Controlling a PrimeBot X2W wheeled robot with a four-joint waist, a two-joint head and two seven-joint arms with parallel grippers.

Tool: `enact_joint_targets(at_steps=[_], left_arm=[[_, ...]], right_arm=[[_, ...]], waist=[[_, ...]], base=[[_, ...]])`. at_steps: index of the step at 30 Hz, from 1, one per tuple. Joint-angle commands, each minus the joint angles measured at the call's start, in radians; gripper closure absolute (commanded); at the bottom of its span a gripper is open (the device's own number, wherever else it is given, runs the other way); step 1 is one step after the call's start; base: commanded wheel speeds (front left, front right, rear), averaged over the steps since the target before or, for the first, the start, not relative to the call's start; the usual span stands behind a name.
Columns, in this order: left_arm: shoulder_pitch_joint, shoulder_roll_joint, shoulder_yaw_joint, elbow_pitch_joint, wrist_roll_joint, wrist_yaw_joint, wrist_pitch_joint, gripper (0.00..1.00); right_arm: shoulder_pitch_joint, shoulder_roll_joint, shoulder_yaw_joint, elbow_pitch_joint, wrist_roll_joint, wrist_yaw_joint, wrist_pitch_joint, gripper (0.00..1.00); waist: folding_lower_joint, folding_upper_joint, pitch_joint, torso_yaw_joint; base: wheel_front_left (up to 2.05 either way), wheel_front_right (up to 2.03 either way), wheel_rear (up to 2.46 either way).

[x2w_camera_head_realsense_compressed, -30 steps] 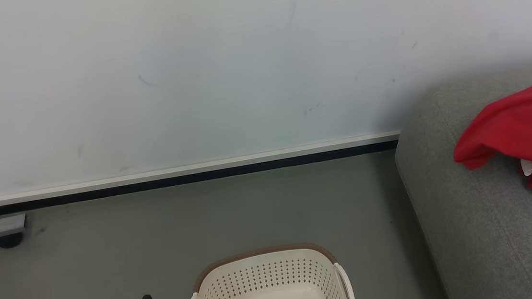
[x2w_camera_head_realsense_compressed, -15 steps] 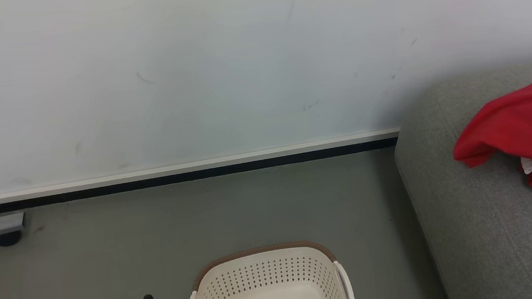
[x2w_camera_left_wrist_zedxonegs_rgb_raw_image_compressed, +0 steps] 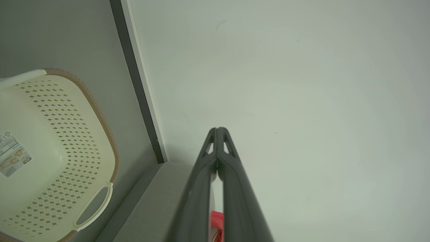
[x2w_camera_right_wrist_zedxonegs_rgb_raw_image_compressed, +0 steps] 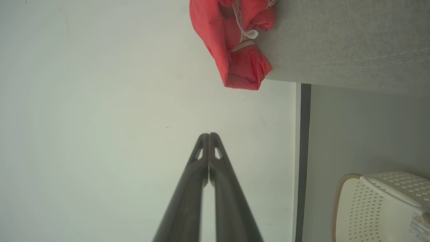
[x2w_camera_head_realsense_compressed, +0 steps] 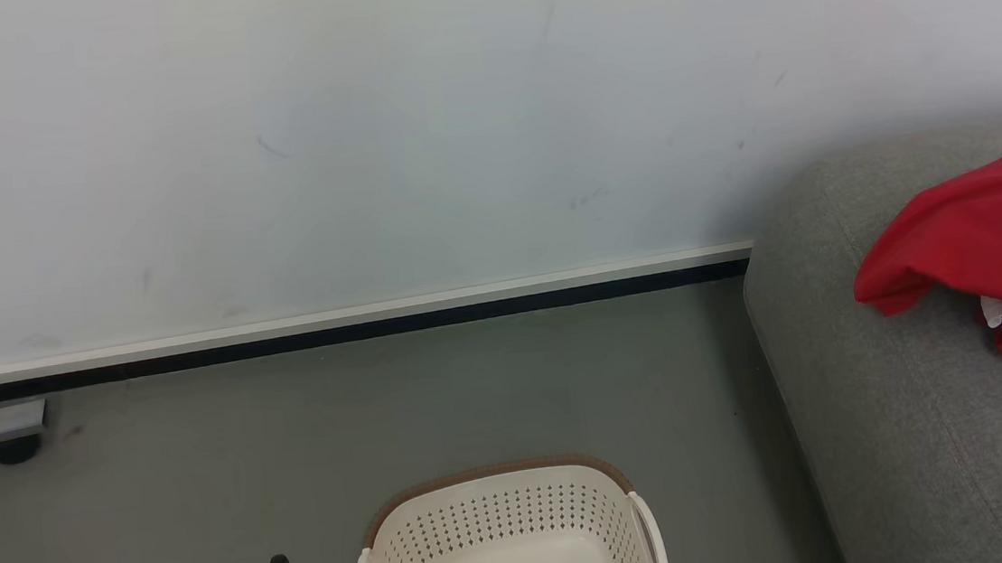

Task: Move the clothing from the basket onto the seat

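Observation:
The red clothing (x2w_camera_head_realsense_compressed: 978, 244) with white trim lies bunched on the grey seat (x2w_camera_head_realsense_compressed: 892, 401) at the right of the head view; the right wrist view has the clothing (x2w_camera_right_wrist_zedxonegs_rgb_raw_image_compressed: 235, 47) on the seat (x2w_camera_right_wrist_zedxonegs_rgb_raw_image_compressed: 346, 43) too. On the floor at the bottom centre stands the cream basket (x2w_camera_head_realsense_compressed: 505, 535), with a paper label on its bare bottom and no fabric visible inside; it is cut off at the frame edge. The basket (x2w_camera_left_wrist_zedxonegs_rgb_raw_image_compressed: 50, 151) also lies left in the left wrist view. My left gripper (x2w_camera_left_wrist_zedxonegs_rgb_raw_image_compressed: 217, 129) and right gripper (x2w_camera_right_wrist_zedxonegs_rgb_raw_image_compressed: 209, 135) are both shut on nothing, pointing toward the wall.
A pale wall (x2w_camera_head_realsense_compressed: 361, 130) with a dark baseboard (x2w_camera_head_realsense_compressed: 343, 336) runs behind the grey floor (x2w_camera_head_realsense_compressed: 209, 470). A castor foot of some furniture (x2w_camera_head_realsense_compressed: 12, 448) sits at the far left by the wall.
The head view has shifted very slightly since a second ago, so the camera moved. The right gripper's tip sits at about the same spot in view. The clothing and basket stay put.

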Motion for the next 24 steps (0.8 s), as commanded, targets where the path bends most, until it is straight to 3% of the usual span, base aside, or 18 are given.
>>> enact_joint_targets(at_steps=[1, 24], left_arm=[[-0.009, 0.0, 0.0, 0.002, -0.006, -0.004, 0.003, 1.0], [-0.009, 0.0, 0.0, 0.002, -0.006, -0.004, 0.003, 1.0]], right_arm=[[0.0, 0.002, -0.002, 0.0, -0.004, 0.0, 0.005, 1.0], [-0.002, 0.006, -0.007, 0.001, -0.011, 0.0, 0.01, 1.0]], waist=[[0.0, -0.0001, 0.0, 0.0], [0.0, -0.0001, 0.0, 0.0]], base=[[0.0, 0.0, 0.0], [0.0, 0.0, 0.0]])
